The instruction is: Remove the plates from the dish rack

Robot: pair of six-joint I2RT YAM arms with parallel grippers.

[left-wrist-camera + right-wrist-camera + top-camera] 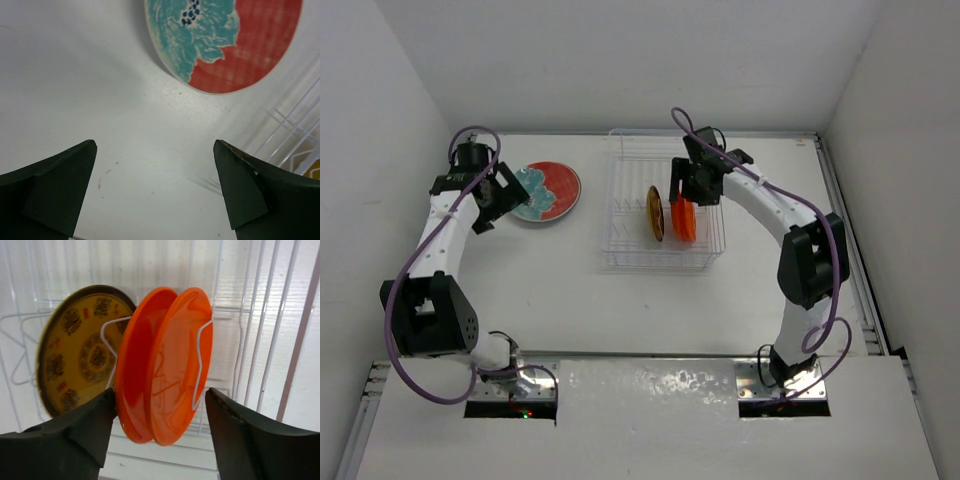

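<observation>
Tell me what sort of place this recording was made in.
Probably a robot lab test cell, not a kitchen: a white tabletop boxed in by plain white walls, with a rectangular white wire dish rack set out as a prop.

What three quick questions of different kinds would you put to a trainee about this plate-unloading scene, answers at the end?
1. True or false: the teal plate lies on top of the red plate on the table.
2. Which plate in the dish rack sits between the open fingers of the right gripper? A yellow, B orange, C teal.
3. Short answer: is the left gripper holding anything?
Key: 1 false. 2 B, the orange plate. 3 No, it is open and empty above the table.
</observation>
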